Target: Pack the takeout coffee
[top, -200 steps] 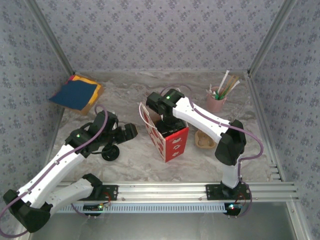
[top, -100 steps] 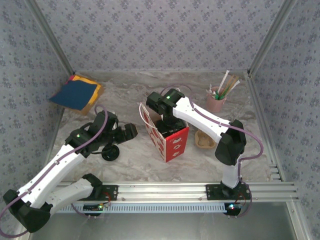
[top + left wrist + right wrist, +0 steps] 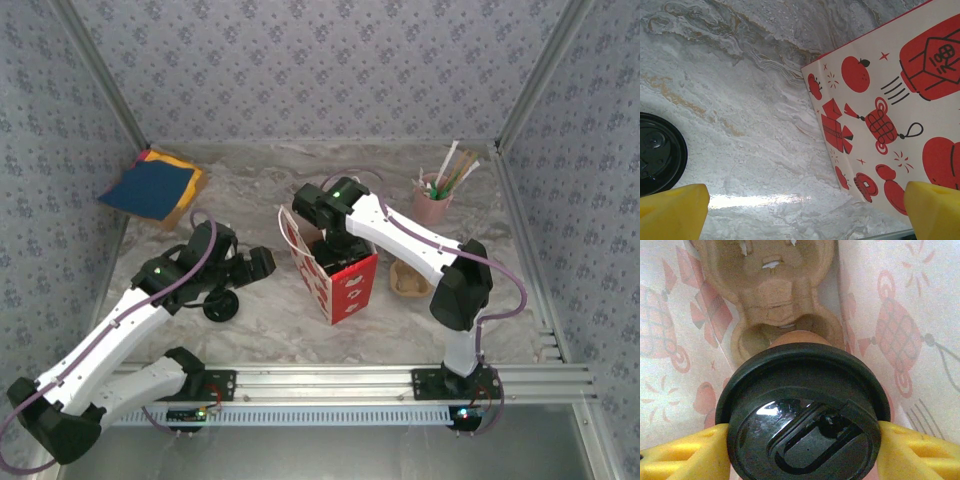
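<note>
Tabletop, far left: stack of coloured sheets by the wall. Left tool next: released, yellow fingertips spread wide and high over bare marble, gripping nothing. Loose black lid lies flat just left of it. Red-and-white paper bag stands upright mid-tabletop, printed side close to the left tool's right finger. Right tool reaches down into the bag's open mouth, clenched on the takeout coffee at the rim of its fitted lid, one finger each side. Cup hangs inside the bag over a pulp carrier lying on the bag floor; seated or not, cannot tell. Right of bag: tan pulp piece, then pink cup of straws further back.
</note>
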